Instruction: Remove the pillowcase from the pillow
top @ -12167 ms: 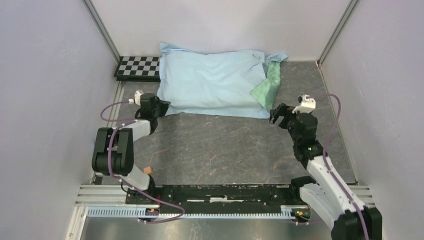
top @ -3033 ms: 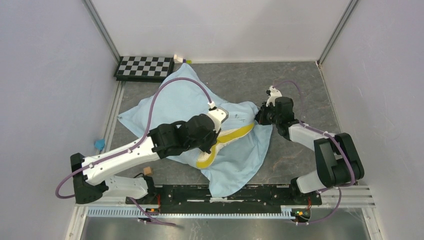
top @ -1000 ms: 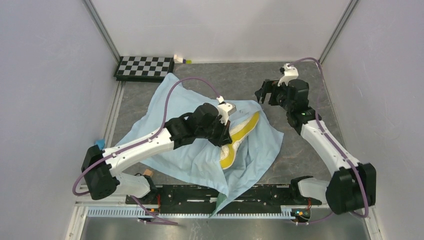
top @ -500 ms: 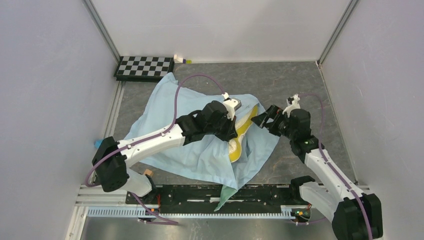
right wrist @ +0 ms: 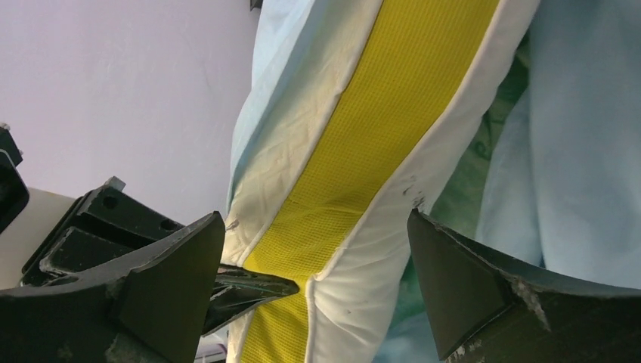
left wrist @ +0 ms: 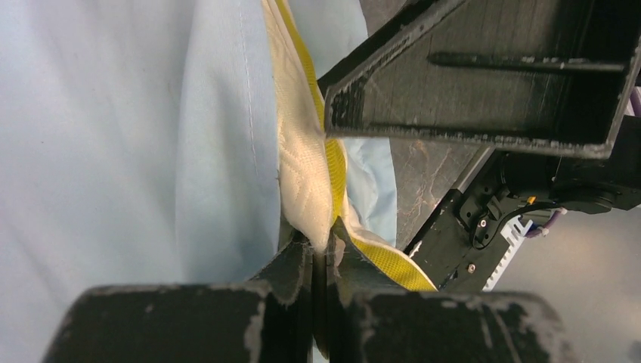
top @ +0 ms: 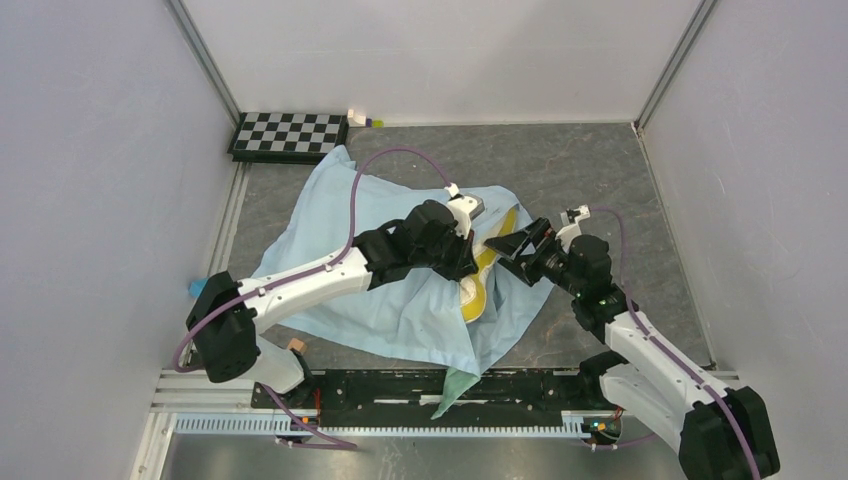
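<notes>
The light-blue pillowcase point(top: 330, 260) lies wrinkled over the middle of the table, and its pale green flap point(top: 455, 385) hangs over the front rail. The cream pillow point(top: 478, 278) pokes out of it, showing its mustard-yellow side band. My left gripper point(top: 468, 262) is shut on the pillow's cream edge point(left wrist: 306, 174), with blue cloth point(left wrist: 113, 151) beside it. My right gripper point(top: 517, 248) is open. In the right wrist view its jaws point(right wrist: 317, 280) stand one on each side of the pillow's yellow band point(right wrist: 363, 151). The pillowcase point(right wrist: 582, 151) is to the right there.
A checkerboard point(top: 288, 135) and a small object point(top: 362, 118) lie at the back left. A small blue item point(top: 197, 287) and a wooden block point(top: 295, 343) sit near the left arm's base. The black front rail point(top: 540, 385) runs below the cloth. Walls close in on three sides.
My right arm has moved a little to the left, and its open jaws now straddle the exposed end. My left gripper keeps its hold and has moved up and well to the right.
</notes>
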### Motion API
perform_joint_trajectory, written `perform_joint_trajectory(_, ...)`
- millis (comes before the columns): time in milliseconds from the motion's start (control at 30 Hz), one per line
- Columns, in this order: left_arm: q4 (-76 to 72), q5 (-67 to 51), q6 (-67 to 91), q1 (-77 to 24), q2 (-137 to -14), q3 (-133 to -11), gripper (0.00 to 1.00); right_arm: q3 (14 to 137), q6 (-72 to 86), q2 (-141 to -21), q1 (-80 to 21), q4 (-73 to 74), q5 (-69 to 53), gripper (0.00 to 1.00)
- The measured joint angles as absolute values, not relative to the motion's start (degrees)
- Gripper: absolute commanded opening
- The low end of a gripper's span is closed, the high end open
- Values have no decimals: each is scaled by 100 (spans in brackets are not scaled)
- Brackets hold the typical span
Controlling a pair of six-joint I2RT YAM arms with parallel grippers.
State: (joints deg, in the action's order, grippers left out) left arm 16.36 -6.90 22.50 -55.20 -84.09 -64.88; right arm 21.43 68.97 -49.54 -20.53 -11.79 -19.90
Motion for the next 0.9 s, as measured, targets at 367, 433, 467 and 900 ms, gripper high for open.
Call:
perform_joint_trajectory(367, 1579, -974, 2257, -5492, -8447, -6479, 4, 2071, 7330, -5516, -2381, -1627, -1920, 49)
perform_joint_trajectory(433, 1573, -1007, 2257, -5492, -8447, -6453, 19, 2064, 7323, -5623, -2392, -1684, -1922, 29)
perform_joint_trajectory(467, 1573, -1022, 2257, -5489, -8447, -6429, 29, 2056, 7334, -5660, -2394, -1715, -1927, 17)
perform_joint_trajectory(900, 2128, -165, 2408, -5435, -7712, -6709, 86, 2370, 5402, -6049, -2397, -722, -1625, 0)
